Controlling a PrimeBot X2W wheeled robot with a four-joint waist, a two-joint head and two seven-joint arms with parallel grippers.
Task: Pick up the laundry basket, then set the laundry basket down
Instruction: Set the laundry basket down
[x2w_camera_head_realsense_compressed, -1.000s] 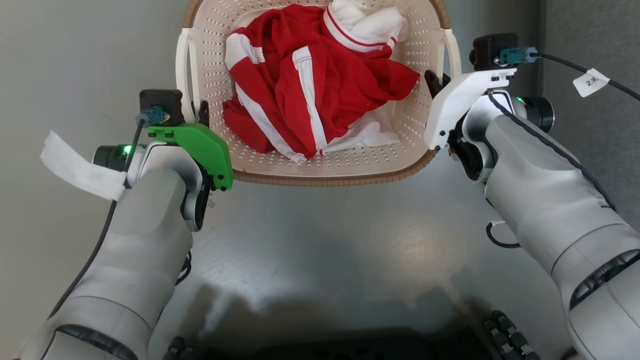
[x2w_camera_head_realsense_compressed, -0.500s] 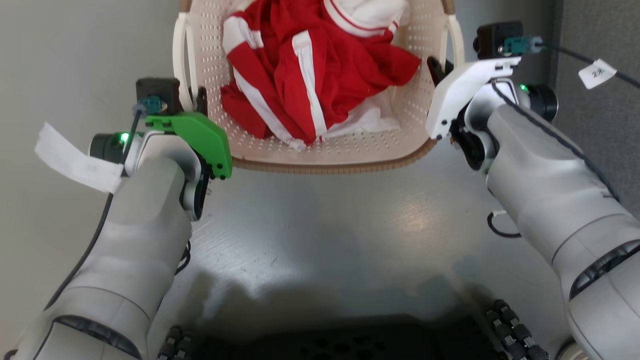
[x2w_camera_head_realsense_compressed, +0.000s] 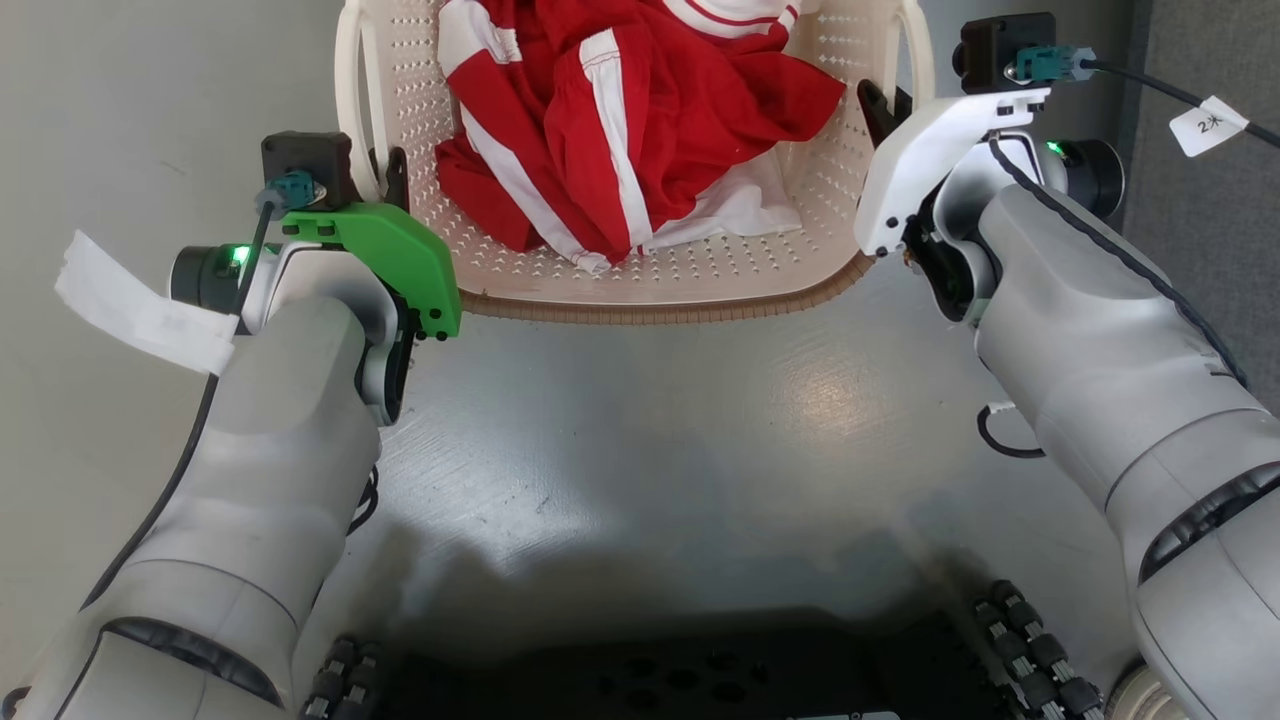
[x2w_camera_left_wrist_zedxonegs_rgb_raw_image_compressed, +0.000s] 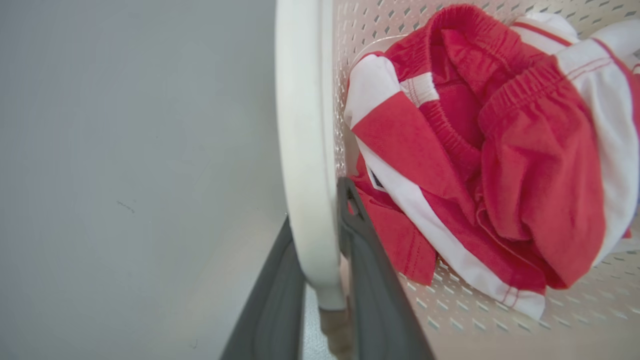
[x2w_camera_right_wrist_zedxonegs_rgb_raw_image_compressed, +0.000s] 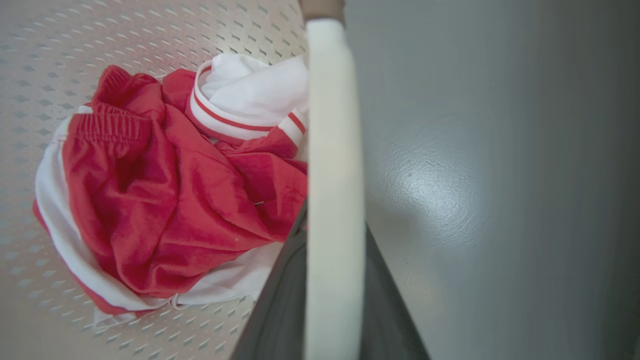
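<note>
The laundry basket (x2w_camera_head_realsense_compressed: 720, 270) is cream, perforated, brown-rimmed, and sits at the top middle of the head view, holding red and white clothes (x2w_camera_head_realsense_compressed: 620, 110). My left gripper (x2w_camera_head_realsense_compressed: 385, 180) is shut on the basket's left white handle (x2w_camera_left_wrist_zedxonegs_rgb_raw_image_compressed: 305, 150). In the left wrist view, one dark finger (x2w_camera_left_wrist_zedxonegs_rgb_raw_image_compressed: 370, 290) lies inside the handle and the other finger (x2w_camera_left_wrist_zedxonegs_rgb_raw_image_compressed: 272, 310) outside. My right gripper (x2w_camera_head_realsense_compressed: 885, 105) is shut on the right handle (x2w_camera_right_wrist_zedxonegs_rgb_raw_image_compressed: 332, 175), dark fingers (x2w_camera_right_wrist_zedxonegs_rgb_raw_image_compressed: 280, 300) pressed on both sides. The basket's far end is cut off. I cannot tell whether its bottom touches the floor.
Glossy grey floor (x2w_camera_head_realsense_compressed: 650, 430) spreads between my arms. A darker grey panel (x2w_camera_head_realsense_compressed: 1210, 220) stands along the right. My black base (x2w_camera_head_realsense_compressed: 680, 680) with its rollers is at the bottom edge. Cables with white tags (x2w_camera_head_realsense_compressed: 140, 315) hang off both wrists.
The whole head picture has shifted, so the camera has moved. The basket and both grippers now sit higher in the view. Both grips on the handles look the same.
</note>
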